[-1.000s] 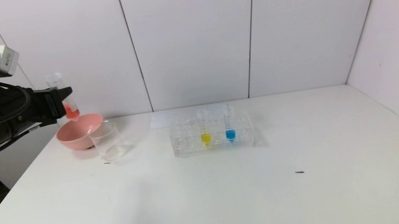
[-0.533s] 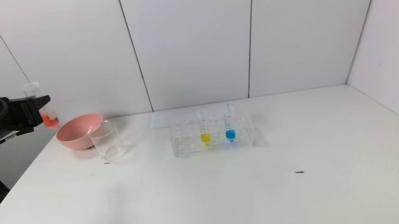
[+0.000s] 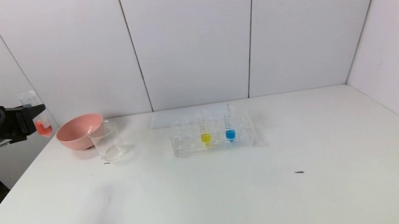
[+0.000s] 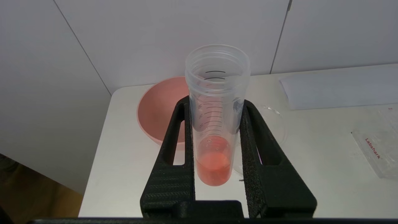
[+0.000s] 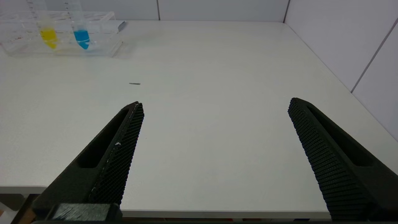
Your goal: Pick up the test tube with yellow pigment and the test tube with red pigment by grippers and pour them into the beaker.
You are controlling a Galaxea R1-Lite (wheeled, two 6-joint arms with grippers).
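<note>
The left tool (image 4: 214, 109) is seen clamped on the test tube with red pigment (image 4: 215, 124), one finger (image 4: 174, 161) pressed to each side of the tube. The tube is held upright, its open mouth uppermost and red-orange liquid settled at its rounded tip. Beyond the tool, a pink bowl (image 4: 158, 112) is observed on the white tabletop (image 4: 320, 149), with the beaker (image 4: 273, 124) just beside it. A clear rack (image 4: 379, 152) is partly visible farther off.
</note>
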